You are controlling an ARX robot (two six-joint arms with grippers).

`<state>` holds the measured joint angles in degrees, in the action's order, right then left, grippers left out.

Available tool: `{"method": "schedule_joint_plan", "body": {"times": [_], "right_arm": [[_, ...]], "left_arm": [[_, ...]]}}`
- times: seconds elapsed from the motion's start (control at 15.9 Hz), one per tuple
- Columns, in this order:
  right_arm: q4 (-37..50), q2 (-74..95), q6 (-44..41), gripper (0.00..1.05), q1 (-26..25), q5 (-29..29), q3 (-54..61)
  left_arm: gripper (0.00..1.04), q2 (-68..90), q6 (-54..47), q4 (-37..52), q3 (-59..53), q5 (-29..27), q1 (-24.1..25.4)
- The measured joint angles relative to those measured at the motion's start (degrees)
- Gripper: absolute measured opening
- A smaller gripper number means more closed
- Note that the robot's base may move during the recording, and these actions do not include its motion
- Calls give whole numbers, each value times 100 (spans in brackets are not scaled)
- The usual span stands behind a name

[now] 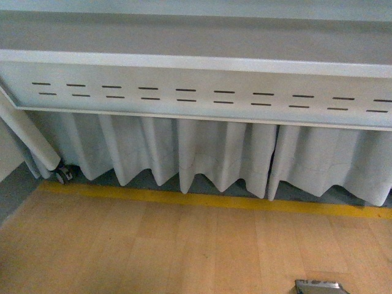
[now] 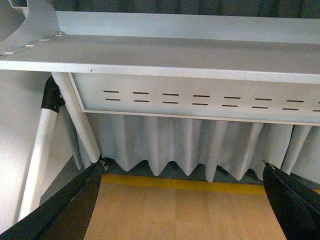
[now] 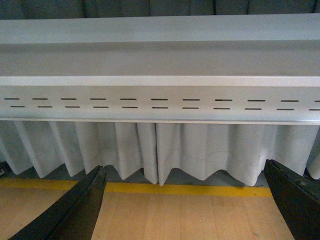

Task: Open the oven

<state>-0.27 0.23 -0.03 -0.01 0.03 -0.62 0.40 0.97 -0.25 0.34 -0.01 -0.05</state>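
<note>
Since the oven appeared in none of the three views, I judged the task to be at its first step: locating the oven, with nothing yet approached. The next move would likely call for re-aiming arms and camera until the oven came into sight, then lining one gripper up on its door handle.

Front view: neither arm was visible. A slotted white panel ran across under a grey ledge, and a pleated white cloth hung below it. A yellow stripe edged a wood-grain surface; worktop or floor, I could not tell. A caster sat at far left. A small grey metal object was cut off at the bottom edge.

Left wrist view: the left gripper was spread wide and held nothing. A white tubular leg stood beside the same panel and cloth.

Right wrist view: the right gripper was likewise spread wide and empty, facing panel, cloth and stripe.
</note>
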Motion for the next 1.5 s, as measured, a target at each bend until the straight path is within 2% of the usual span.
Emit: {"method": "schedule_joint_plan", "body": {"times": [1.5], "right_arm": [[11, 0, -7, 98, 0, 0, 0]], "left_arm": [[98, 0, -13, 4, 0, 0, 0]]}}
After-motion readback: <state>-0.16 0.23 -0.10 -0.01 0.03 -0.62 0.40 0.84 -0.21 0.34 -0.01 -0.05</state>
